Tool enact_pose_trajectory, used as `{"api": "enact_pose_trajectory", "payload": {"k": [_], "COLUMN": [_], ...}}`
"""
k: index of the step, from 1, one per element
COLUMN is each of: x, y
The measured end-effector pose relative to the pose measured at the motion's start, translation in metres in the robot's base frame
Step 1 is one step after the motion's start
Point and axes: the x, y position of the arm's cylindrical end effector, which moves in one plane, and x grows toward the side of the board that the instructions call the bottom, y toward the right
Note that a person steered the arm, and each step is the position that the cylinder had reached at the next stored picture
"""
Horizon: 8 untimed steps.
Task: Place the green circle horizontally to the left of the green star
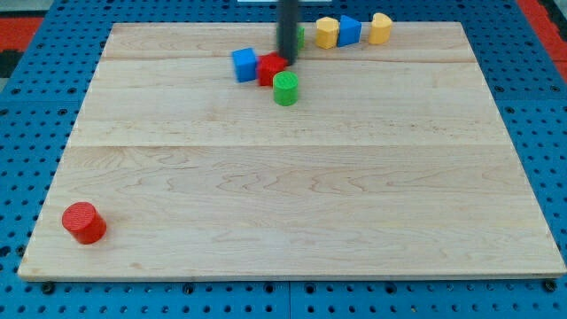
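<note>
The green circle (285,89), a short cylinder, stands near the view's top centre on the wooden board (292,195). It touches a red block (270,68) up and to its left. My tip (288,58) rests just above the green circle, against the red block's right side. The rod hides most of the green star (300,35), of which only a green sliver shows at the rod's right edge near the board's top.
A blue cube (244,65) sits left of the red block. A yellow block (328,32), a blue block (350,30) and a yellow block (380,28) line the top edge. A red cylinder (84,222) stands at the bottom left.
</note>
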Motion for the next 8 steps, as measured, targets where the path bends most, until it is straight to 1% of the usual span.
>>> {"api": "enact_pose_trajectory", "payload": {"k": [1,2,3,5,7,8], "x": [0.010,0.009,-0.010,-0.021,-0.042,-0.031], "y": [-0.019,0.025,0.026,0.037,0.043,0.052]}}
